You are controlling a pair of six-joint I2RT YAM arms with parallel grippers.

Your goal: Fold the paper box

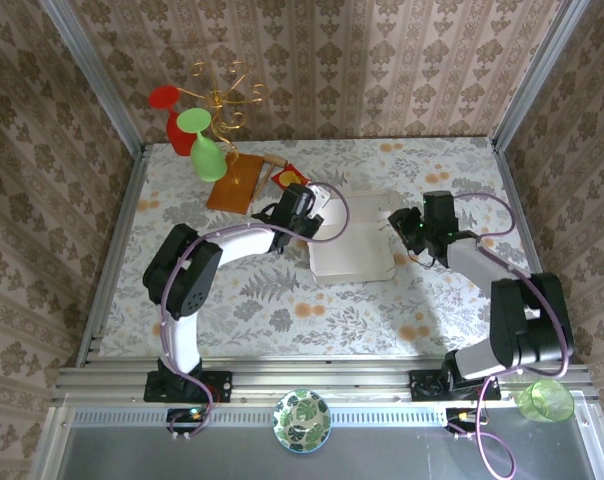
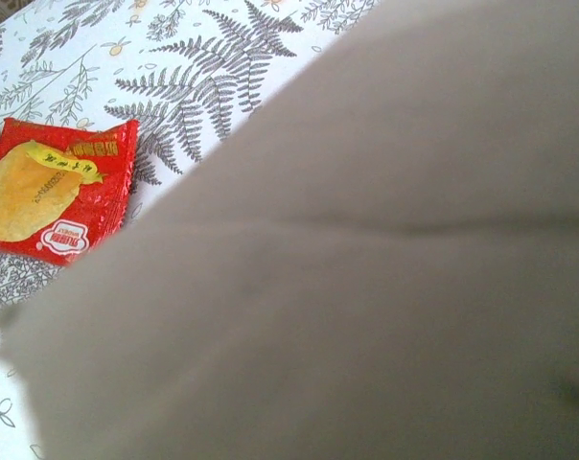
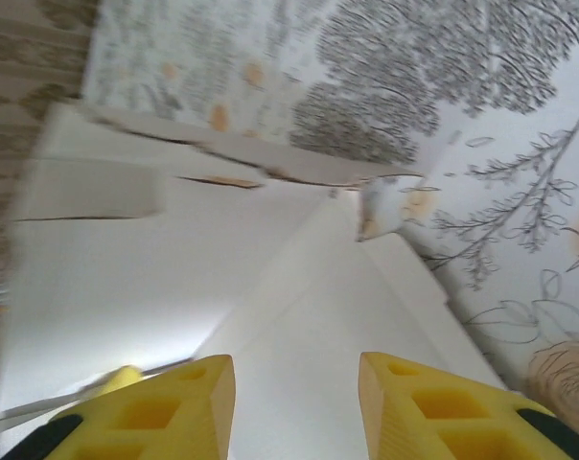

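The off-white paper box (image 1: 354, 250) lies partly folded at the middle of the table. My left gripper (image 1: 310, 208) sits at its far left corner, against a raised rounded flap (image 1: 332, 218). In the left wrist view, blurred cardboard of the box (image 2: 385, 268) sits right in front of the lens and hides the jaws; the gripper is shut, and whether it pinches the flap I cannot tell. My right gripper (image 1: 400, 226) is at the box's right edge. Its yellow fingers (image 3: 189, 402) stand apart over a white panel (image 3: 299, 316), gripper (image 3: 294, 376) open, nothing clamped.
A red snack packet (image 2: 55, 192) lies left of the box, next to a brown wooden board (image 1: 234, 182). Behind them a gold stand (image 1: 227, 95) carries a green glass (image 1: 204, 145) and a red one (image 1: 167, 105). A green cup (image 1: 544, 400) and patterned bowl (image 1: 302, 420) sit on the near rail.
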